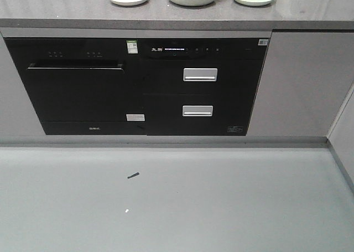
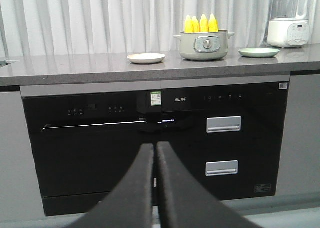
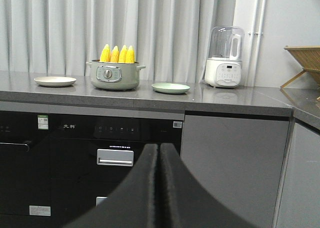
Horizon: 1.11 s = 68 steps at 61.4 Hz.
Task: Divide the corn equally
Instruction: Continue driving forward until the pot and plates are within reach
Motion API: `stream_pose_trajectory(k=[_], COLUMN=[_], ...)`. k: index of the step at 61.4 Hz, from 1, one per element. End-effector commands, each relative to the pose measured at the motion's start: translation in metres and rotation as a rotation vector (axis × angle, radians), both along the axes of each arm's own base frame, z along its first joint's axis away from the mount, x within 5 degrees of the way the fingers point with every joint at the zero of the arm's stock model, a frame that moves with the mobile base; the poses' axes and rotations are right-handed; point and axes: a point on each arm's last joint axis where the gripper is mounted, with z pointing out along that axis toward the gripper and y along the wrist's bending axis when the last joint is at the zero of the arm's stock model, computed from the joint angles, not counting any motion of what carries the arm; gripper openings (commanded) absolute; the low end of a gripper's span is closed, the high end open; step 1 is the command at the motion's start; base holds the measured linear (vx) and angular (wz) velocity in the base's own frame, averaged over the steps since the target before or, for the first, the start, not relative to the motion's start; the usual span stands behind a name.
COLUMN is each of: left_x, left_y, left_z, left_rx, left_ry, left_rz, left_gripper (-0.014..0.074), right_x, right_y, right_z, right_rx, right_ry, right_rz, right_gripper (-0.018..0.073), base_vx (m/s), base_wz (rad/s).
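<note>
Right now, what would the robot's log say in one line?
corn: four cobs upright in pot | cream plate: empty | green plate: empty | left gripper: shut | right gripper: shut

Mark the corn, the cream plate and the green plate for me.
corn (image 3: 122, 54), right wrist view, middle of the standing cobs.
cream plate (image 3: 55, 81), right wrist view, bare centre.
green plate (image 3: 171, 87), right wrist view, bare centre.
</note>
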Motion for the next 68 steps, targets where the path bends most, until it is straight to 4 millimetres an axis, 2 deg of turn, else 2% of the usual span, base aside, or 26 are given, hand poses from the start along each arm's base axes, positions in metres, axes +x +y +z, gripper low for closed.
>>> stream_pose_trajectory(k=[1, 68], left_x=[-0.0016, -0.0016], left_y=[0.0015, 0.0015], left_z=[0.006, 0.006], left_rx=[-0.022, -0.022], left_ry=[-0.082, -0.082], left_rz=[0.015, 0.015], left_gripper=[-0.0007, -0.0007], right_x=[-0.0009, -0.0009], right_y=[0.0001, 0.0001], right_z=[0.0036, 0.0036], right_rx=[-0.018, -0.018], right_ry=[-0.071, -0.071], right_rz=[-0.004, -0.004], right_gripper=[-0.0004, -0.0004], base_vx=[0.1, 0.09], base_wz=[-0.01, -0.01])
